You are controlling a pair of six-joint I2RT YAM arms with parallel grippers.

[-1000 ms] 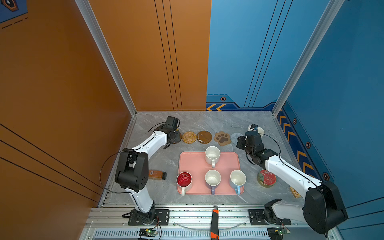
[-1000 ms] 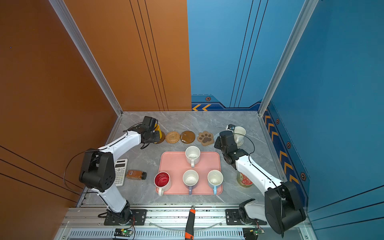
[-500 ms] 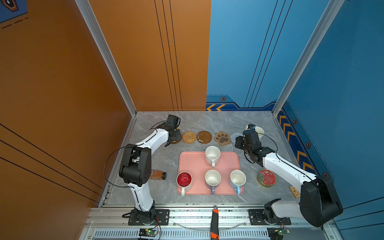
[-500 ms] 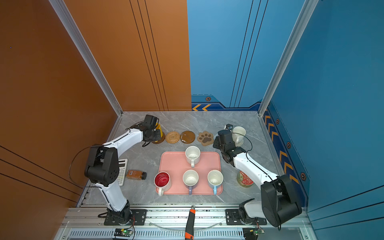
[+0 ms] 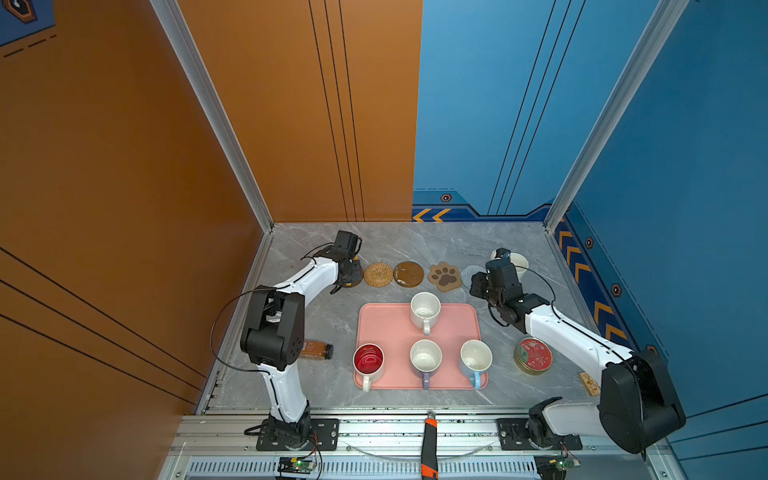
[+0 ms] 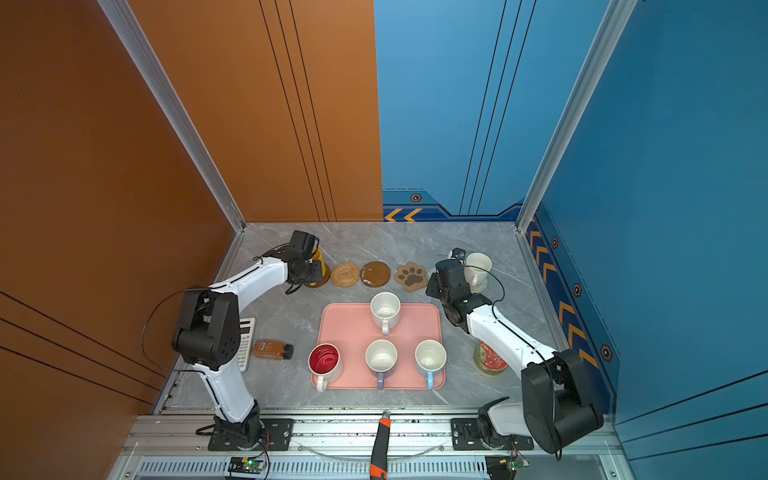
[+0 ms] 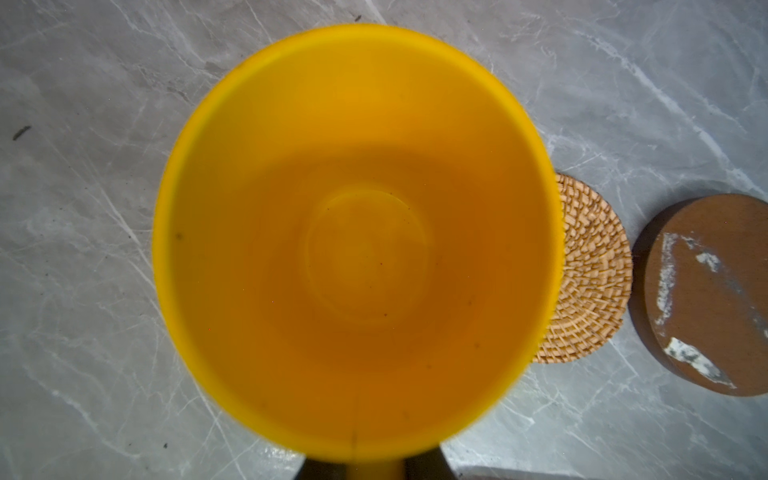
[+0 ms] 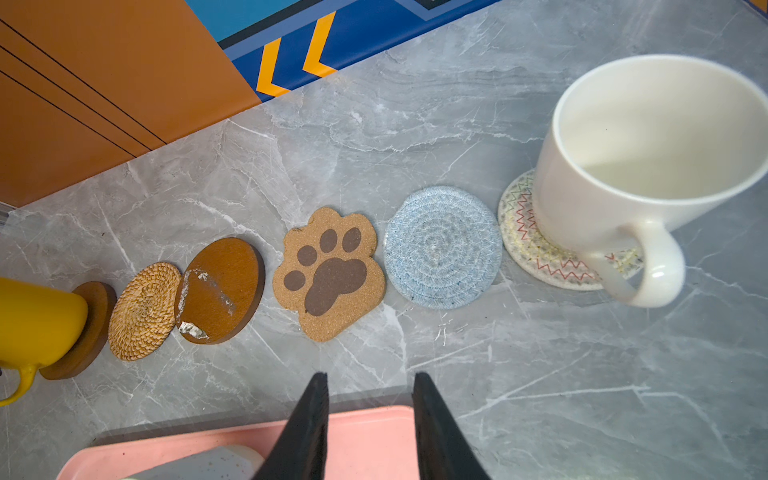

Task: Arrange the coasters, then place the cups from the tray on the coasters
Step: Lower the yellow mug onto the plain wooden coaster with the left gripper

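Two hands, 2 states. L hand is clamped on the yellow mug by its handle; mug sits upright on the end brown disc, so letting go looks next. R hand is apart & empty, at the far edge of the tray. In a top view the speckled mug lies at ~8 o'clock from it, nearer R than L, handle to 6 o'clock. White w/ fine specks, empty, upright. Grey-blue coaster free at 12.

Coasters in row; 4 cups on tray, 2 prob. seated.
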